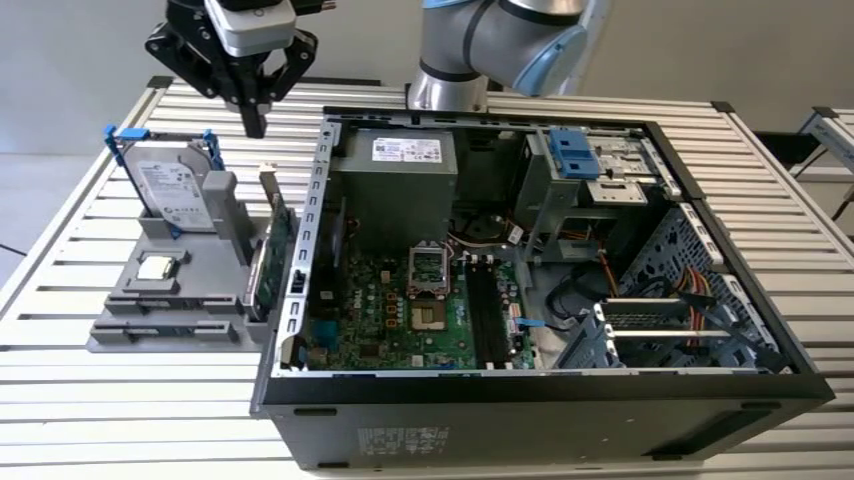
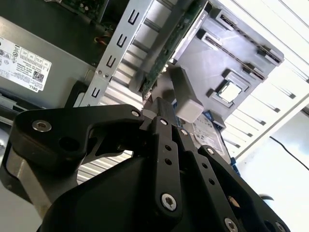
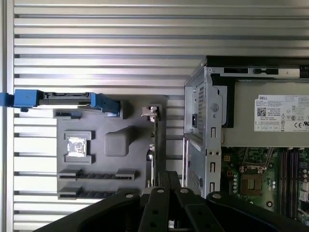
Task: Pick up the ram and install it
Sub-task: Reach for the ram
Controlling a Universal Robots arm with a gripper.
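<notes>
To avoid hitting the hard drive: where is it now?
The hard drive stands upright on the grey tray at the exterior view's left, with a green card between it and the computer case.

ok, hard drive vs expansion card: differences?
The hard drive is a silver box with blue clips; the expansion card is a thin green board with a metal bracket. The drive stands across the grey holder; the card runs along its side by the case. Both stand upright.
</notes>
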